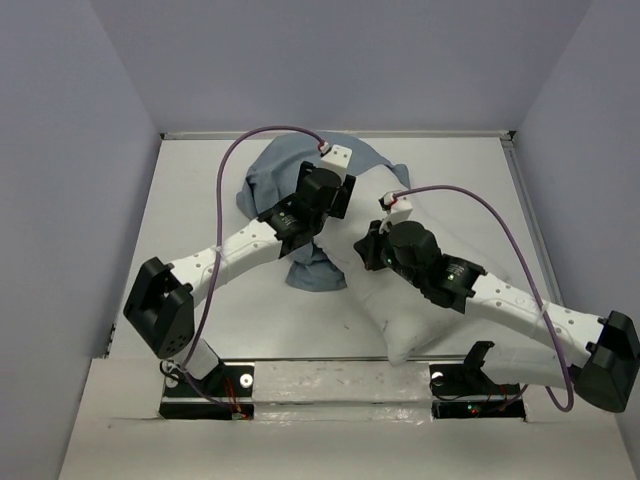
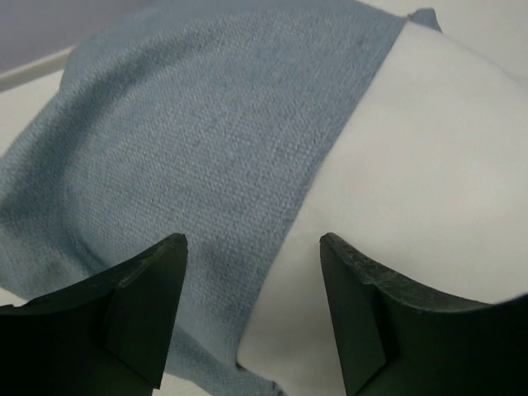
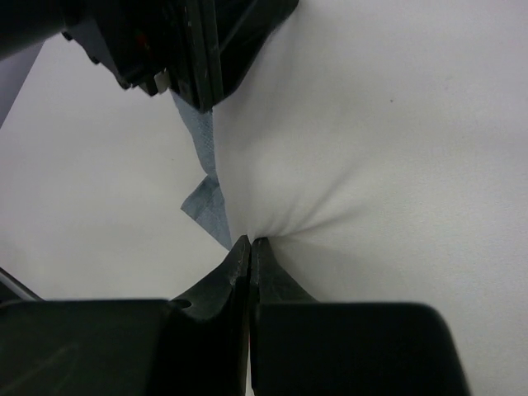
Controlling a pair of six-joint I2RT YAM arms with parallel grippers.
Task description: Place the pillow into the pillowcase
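The large plain white soft stuffed pillow [image 1: 392,322] lies slantwise on the white surface [image 1: 200,210]. Its far end is inside the dusty blue-grey cloth pillowcase [image 1: 272,178], and its near end, toward the right arm's base, is bare. The left wrist view shows the pillowcase's hem [image 2: 318,177] running diagonally across the pillow, blue weave on one side and white stuffing-cloth on the other. A loose fold of the case spills onto the surface beside the pillow.

The right hand [image 3: 250,247] is clamped on a small pinch of the pillow's white cover, close to that loose blue fold, and the cover puckers toward its tips. The left hand [image 2: 252,247] hangs over the hem with its fingers apart, holding nothing.

The step in hand looks to be drawing the case further down the pillow. To do it well, the left hand probably needs to come down on the blue cloth just inside the hem and close on that layer alone. If it takes white cover too, the case would likely drag the pillow instead of sliding over it. The pull should run along the pillow toward its bare end, low and slow. Meanwhile the right hand serves as an anchor, and its pinch is shallow, so a hard tug may tear it loose.
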